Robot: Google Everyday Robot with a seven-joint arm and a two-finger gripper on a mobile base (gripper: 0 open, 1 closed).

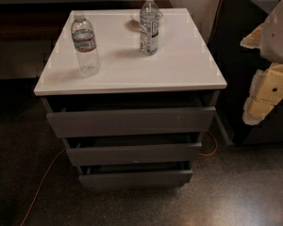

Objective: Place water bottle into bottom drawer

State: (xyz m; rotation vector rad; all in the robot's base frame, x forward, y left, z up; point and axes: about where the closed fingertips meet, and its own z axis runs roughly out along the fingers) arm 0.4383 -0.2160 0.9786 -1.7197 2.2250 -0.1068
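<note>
The water bottle [85, 44], clear with a white cap and a white-and-blue label with a red band, stands upright on the left part of the white cabinet top [179, 65]. The bottom drawer [136, 178] is the lowest of three flat grey fronts and is pulled out a little, its inside hidden in shadow. My arm comes in at the right edge, and its gripper [264, 95] hangs beside the cabinet's right side, well away from the water bottle and above drawer height.
A taller, slimmer bottle [149, 25] stands at the back middle of the top, with a small white dish [135, 18] behind it. The middle drawer [134, 153] and top drawer [131, 121] are slightly ajar. An orange cable [42, 182] runs over the dark floor. Dark furniture [236, 41] stands to the right.
</note>
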